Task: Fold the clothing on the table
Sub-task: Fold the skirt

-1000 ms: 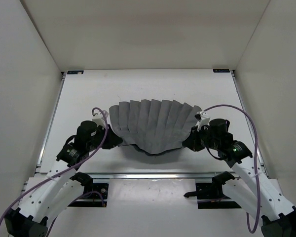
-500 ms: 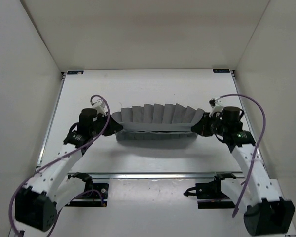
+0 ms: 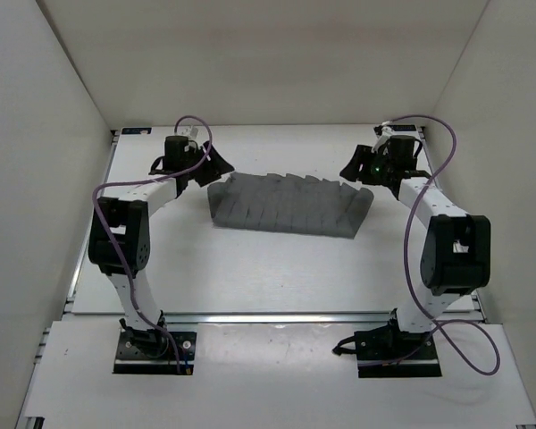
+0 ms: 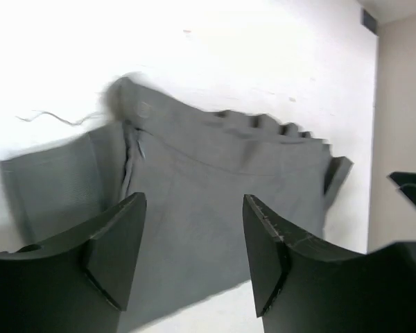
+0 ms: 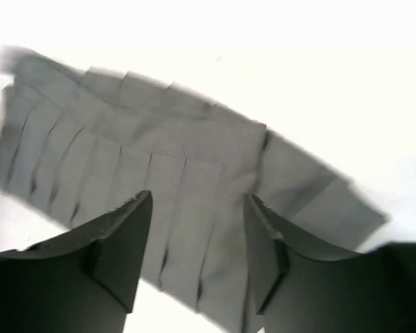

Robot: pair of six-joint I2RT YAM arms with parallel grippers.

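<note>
Grey pleated fabric, the clothing (image 3: 290, 204), lay doubled into a flat band across the far middle of the table (image 3: 250, 268), with 1 arm at each end. The left gripper (image 3: 213, 166) stood just off the band's left end, jaws spread, nothing between them. The right gripper (image 3: 352, 170) stood just off the right end, jaws likewise apart and empty.

Risks judged:
1. A finger catching a pleat, or the loose thread (image 4: 55, 119) at the left corner, would drag the upper layer and open the fold.
2. The layers sat unevenly, with the lower one showing past both ends. A further fold made without squaring them would set crooked
</note>
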